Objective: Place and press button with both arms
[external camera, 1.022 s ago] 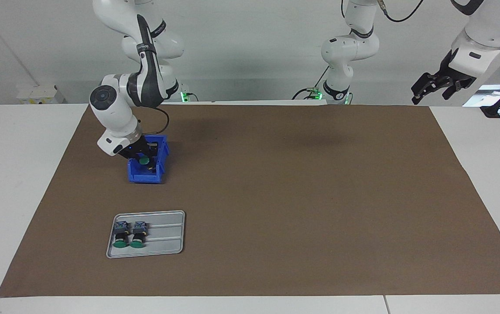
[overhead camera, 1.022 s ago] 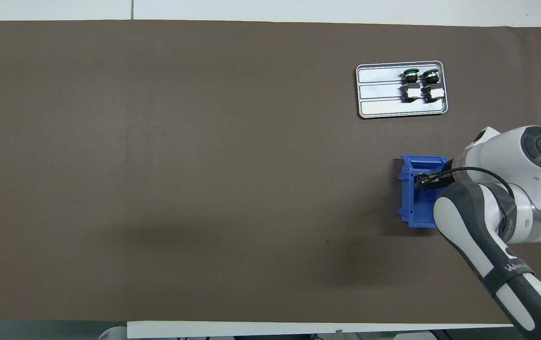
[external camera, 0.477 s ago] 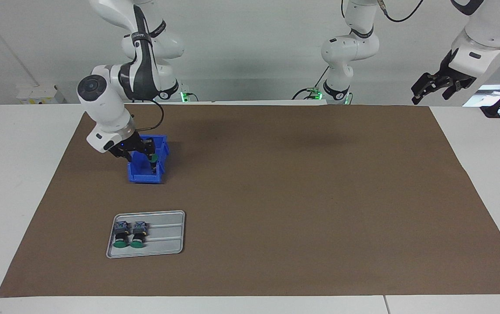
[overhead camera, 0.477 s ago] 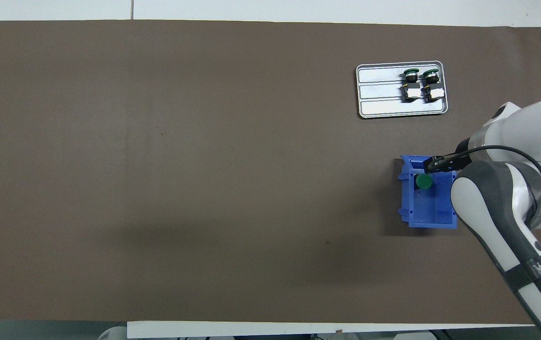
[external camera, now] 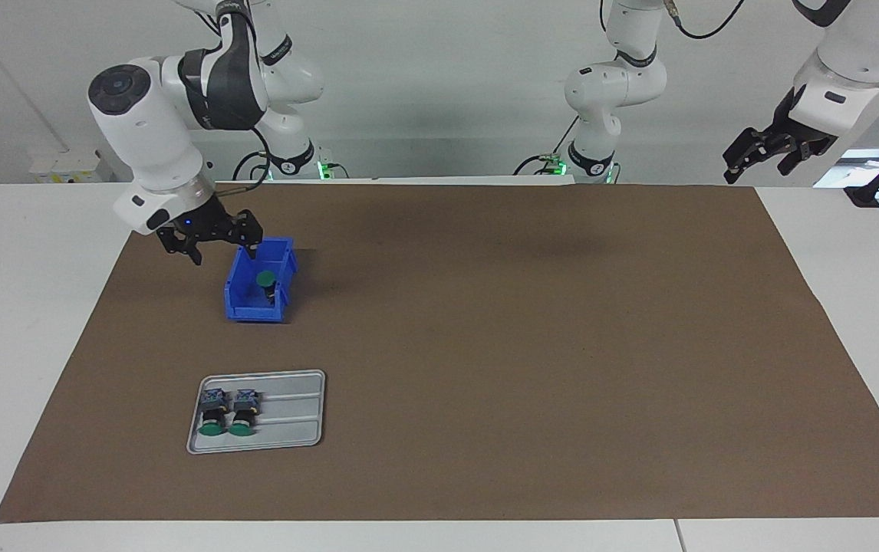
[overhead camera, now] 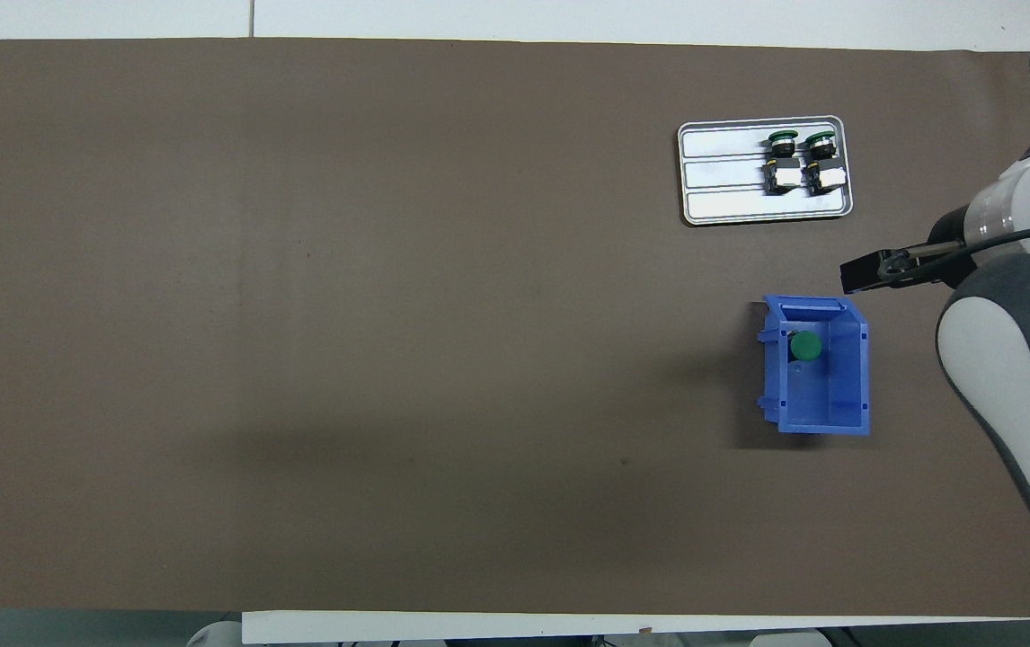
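Note:
A button (external camera: 265, 280) (overhead camera: 805, 346) stands green cap up inside the blue bin (external camera: 246, 308) (overhead camera: 819, 415), at the bin's end farther from the robots. My right gripper (external camera: 215, 242) (overhead camera: 867, 273) hangs open and empty above the mat, just off the bin's edge toward the right arm's end of the table. Two more buttons (external camera: 214, 414) (overhead camera: 783, 160) lie side by side on the grey tray (external camera: 294, 418) (overhead camera: 722, 180). My left gripper (external camera: 763, 156) waits high up, open, over the table's edge at the left arm's end.
A brown mat (external camera: 531, 345) (overhead camera: 344, 314) covers most of the white table. The tray lies farther from the robots than the bin, both toward the right arm's end.
My right gripper opened and let go of the button, which stays upright in the bin. The gripper then rose out of the bin and drew away toward the right arm's end.

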